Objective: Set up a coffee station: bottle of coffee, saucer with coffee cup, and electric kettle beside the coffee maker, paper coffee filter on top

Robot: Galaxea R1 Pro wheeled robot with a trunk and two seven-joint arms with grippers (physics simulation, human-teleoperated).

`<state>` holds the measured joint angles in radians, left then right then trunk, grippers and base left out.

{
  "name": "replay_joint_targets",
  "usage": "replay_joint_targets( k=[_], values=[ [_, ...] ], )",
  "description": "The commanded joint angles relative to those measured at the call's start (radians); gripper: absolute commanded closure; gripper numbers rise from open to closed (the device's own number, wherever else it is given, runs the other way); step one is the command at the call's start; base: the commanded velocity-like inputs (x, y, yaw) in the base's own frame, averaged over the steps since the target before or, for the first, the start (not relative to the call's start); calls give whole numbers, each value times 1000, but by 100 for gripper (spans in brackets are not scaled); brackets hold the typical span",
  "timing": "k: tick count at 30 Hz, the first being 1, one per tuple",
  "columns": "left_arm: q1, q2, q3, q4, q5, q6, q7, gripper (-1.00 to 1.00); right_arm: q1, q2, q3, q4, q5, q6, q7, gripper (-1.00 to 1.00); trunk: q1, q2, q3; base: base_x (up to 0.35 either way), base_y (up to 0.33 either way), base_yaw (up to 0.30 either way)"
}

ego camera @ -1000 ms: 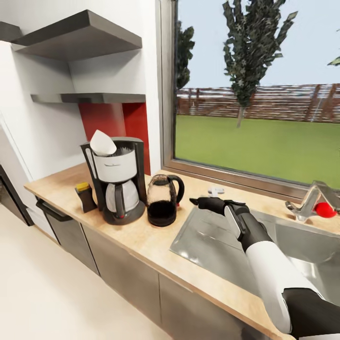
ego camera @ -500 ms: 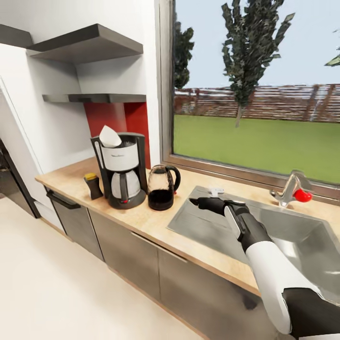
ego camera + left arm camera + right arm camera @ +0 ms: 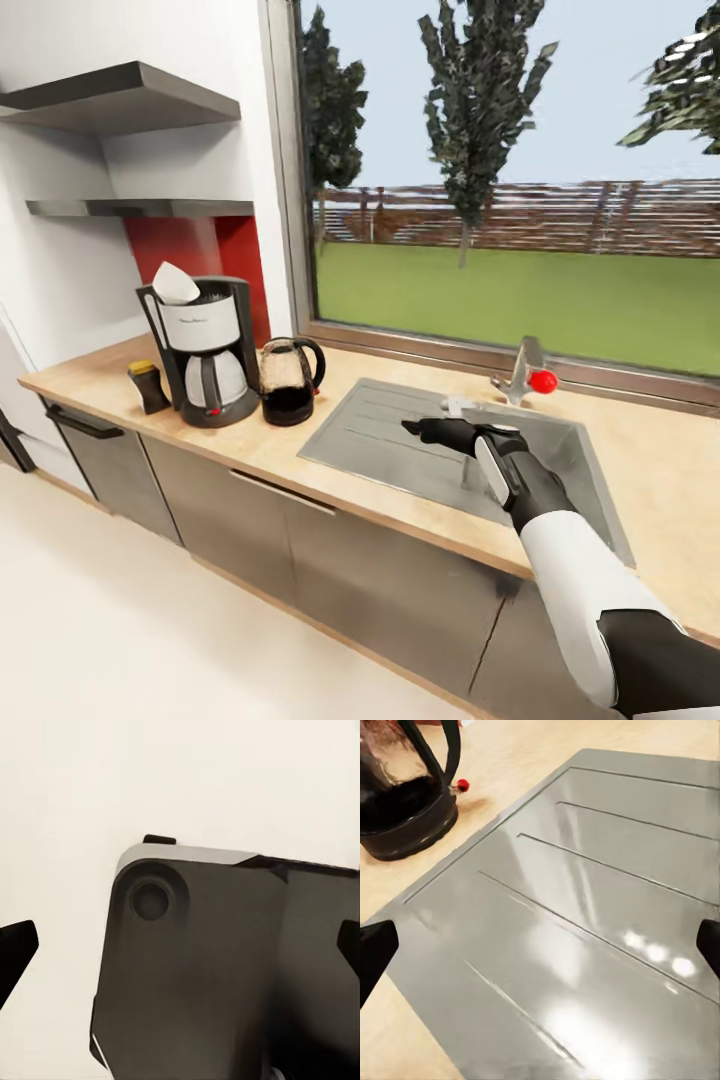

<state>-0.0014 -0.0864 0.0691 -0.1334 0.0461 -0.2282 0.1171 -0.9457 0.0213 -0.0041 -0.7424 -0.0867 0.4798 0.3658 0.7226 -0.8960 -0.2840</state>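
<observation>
The black-and-white coffee maker stands on the wooden countertop at the left, with a white paper filter on its top. Just left of it is the dark bottle of coffee with a yellow cap. Just right of it is the glass electric kettle, also seen in the right wrist view as the kettle. My right gripper hangs open and empty over the sink's drainboard. A small white part of that gripper shows near the faucet. My left gripper is open, fingertips wide apart.
A steel sink fills the counter's middle, with a faucet bearing a red knob by the window. Two wall shelves hang above the coffee maker. Grey cabinets run below. The left wrist view looks down at the robot's dark base over pale floor.
The whole head view has shifted: the camera has backed off and turned, so the counter things look smaller and farther left. My right arm keeps its pose, gripper still open.
</observation>
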Motion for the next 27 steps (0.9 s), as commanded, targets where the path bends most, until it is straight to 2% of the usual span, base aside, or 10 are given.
replay_joint_targets(
  k=[1,13,27],
  values=[
    [0,0,6,-1,5,-3,-1,-100,-1,0,0,0,-9,7,-1,-100,0,-1,-1,-301,-150,-264],
    [0,2,7,-5,5,-3,-1,-100,-1,2,0,0,-10,7,-1,-100,0,-1,3,-306,-58,-264],
    [0,4,8,-5,5,-5,-1,-100,-1,2,0,0,-10,7,-1,-100,0,-1,4,-17,0,-269]
  ],
)
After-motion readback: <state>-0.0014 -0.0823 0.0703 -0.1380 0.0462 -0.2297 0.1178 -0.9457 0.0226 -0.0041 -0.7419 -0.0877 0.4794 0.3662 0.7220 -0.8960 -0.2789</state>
